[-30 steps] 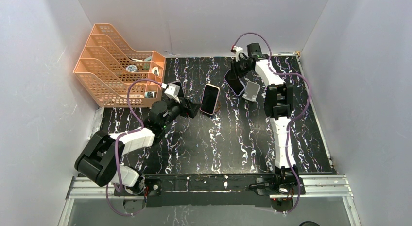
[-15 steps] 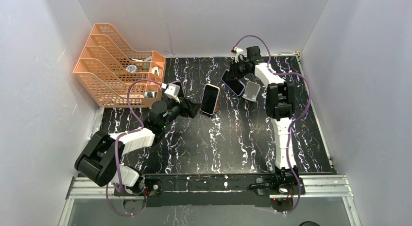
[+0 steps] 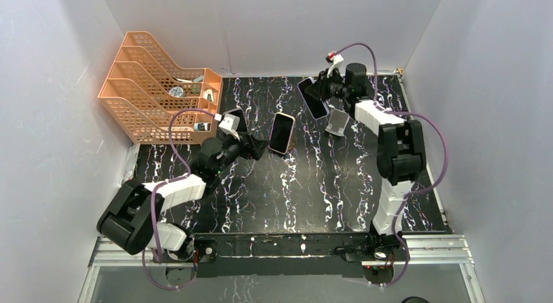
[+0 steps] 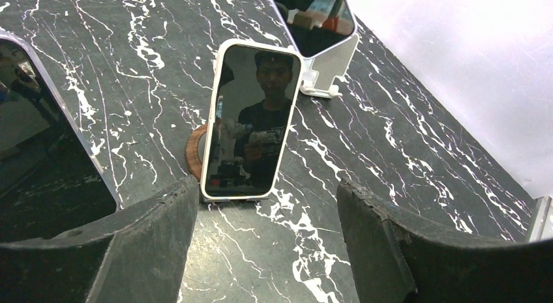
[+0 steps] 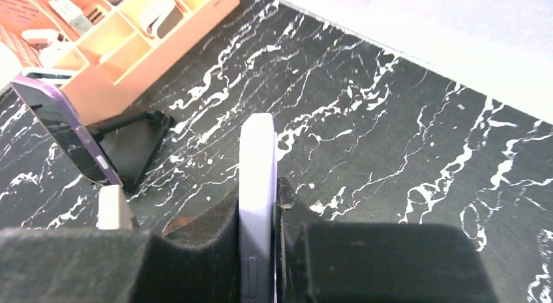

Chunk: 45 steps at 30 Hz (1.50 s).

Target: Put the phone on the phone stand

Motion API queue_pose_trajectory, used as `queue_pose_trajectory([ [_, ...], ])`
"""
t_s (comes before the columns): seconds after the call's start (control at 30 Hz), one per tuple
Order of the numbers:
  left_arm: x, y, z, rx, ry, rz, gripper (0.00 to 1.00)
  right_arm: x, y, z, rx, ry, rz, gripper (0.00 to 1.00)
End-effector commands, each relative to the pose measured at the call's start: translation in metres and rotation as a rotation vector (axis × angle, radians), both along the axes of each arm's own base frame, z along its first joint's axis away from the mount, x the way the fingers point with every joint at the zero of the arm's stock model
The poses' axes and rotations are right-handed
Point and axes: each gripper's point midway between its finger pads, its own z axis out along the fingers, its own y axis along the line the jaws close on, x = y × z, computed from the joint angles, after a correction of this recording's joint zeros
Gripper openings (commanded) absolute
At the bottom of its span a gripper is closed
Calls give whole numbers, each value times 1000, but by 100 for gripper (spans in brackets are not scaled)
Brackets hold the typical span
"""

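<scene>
Overhead view of a black marble-patterned table (image 3: 326, 186) with two robot arms.

My right gripper (image 3: 325, 92) was clamped tight on a lilac phone (image 3: 313, 98). It held the phone off the table at the far side, gripped across its thickness. In my right wrist view the phone's thin edge (image 5: 256, 186) ran straight up between my two pads, pinched on both faces.

The white phone stand (image 3: 337, 122) stood empty just beside the held phone, on the side nearer my bases. From above the two looked apart, though I could not be sure.

My left gripper (image 3: 261, 146) was spread wide and held nothing. It pointed at a white-cased phone (image 4: 251, 120) that leaned upright against a wooden disc (image 4: 195, 155). The phone showed between my two fingers without touching either.

A purple-edged phone (image 5: 65, 127) rested on a black stand (image 5: 134, 143) near the orange organiser (image 3: 160, 88).

As I judged it, pickup was done and placement was not. The phone was in the air and not yet on the white stand. What remained was to bring its lower edge down onto the stand's lip, lean it back and let go.
</scene>
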Motion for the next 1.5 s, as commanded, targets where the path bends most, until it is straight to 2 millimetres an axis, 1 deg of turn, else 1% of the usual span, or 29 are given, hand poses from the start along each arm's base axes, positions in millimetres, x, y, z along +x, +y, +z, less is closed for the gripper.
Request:
queue_pose_trajectory([
  [0.0, -4, 5, 19, -27, -53, 4, 74, -9, -13, 95, 108, -312, -89, 1],
  [0.03, -4, 5, 20, -30, -54, 2, 74, -14, -19, 95, 109, -336, -126, 1],
  [0.07, -5, 4, 20, -33, -52, -1, 74, -22, -27, 105, 121, -383, -159, 1],
  [0.1, -6, 4, 20, -35, -52, -5, 74, -27, -35, 107, 131, -411, -198, 1],
  [0.17, -7, 3, 20, -45, -50, -11, 74, -38, -48, 107, 163, -441, -258, 1],
  [0.2, -8, 2, 20, -49, -49, -15, 74, -45, -52, 103, 181, -446, -273, 1],
  [0.23, -8, 1, 20, -54, -49, -18, 74, -52, -57, 108, 210, -489, -292, 1],
  [0.27, -8, 1, 20, -57, -48, -22, 74, -61, -61, 101, 228, -501, -302, 1],
  [0.3, -9, 0, 20, -61, -47, -26, 74, -67, -63, 105, 256, -536, -303, 1],
  [0.33, -10, 0, 20, -65, -48, -31, 74, -76, -66, 99, 277, -554, -306, 1],
  [0.37, -11, -1, 21, -67, -49, -36, 74, -82, -68, 99, 302, -579, -304, 1],
  [0.43, -12, -1, 22, -70, -52, -41, 74, -89, -74, 98, 356, -608, -299, 1],
  [0.53, -14, 0, 22, -71, -56, -42, 74, -93, -87, 98, 466, -607, -267, 1],
  [0.57, -14, 0, 23, -70, -58, -42, 74, -92, -93, 97, 504, -597, -251, 1],
  [0.6, -15, 0, 22, -69, -58, -43, 74, -90, -96, 96, 555, -543, -232, 1],
  [0.63, -15, 1, 22, -68, -58, -42, 74, -87, -99, 95, 562, -525, -204, 1],
  [0.7, -15, 1, 21, -68, -57, -42, 74, -85, -93, 94, 557, -512, -147, 1],
  [0.8, -14, 0, 19, -67, -50, -43, 74, -86, -87, 106, 542, -545, -89, 1],
  [0.83, -13, -1, 19, -68, -49, -44, 74, -83, -96, 110, 533, -563, -98, 1],
  [0.97, -12, -3, 17, -71, -41, -52, 74, -78, -111, 116, 521, -589, -117, 1],
  [1.1, -13, -3, 14, -69, -37, -53, 74, -76, -114, 110, 488, -606, -119, 1],
  [1.23, -13, -5, 11, -68, -31, -59, 74, -69, -116, 98, 453, -616, -122, 1],
  [1.47, -11, -7, 5, -62, -19, -67, 74, -54, -111, 86, 404, -636, -66, 4],
])
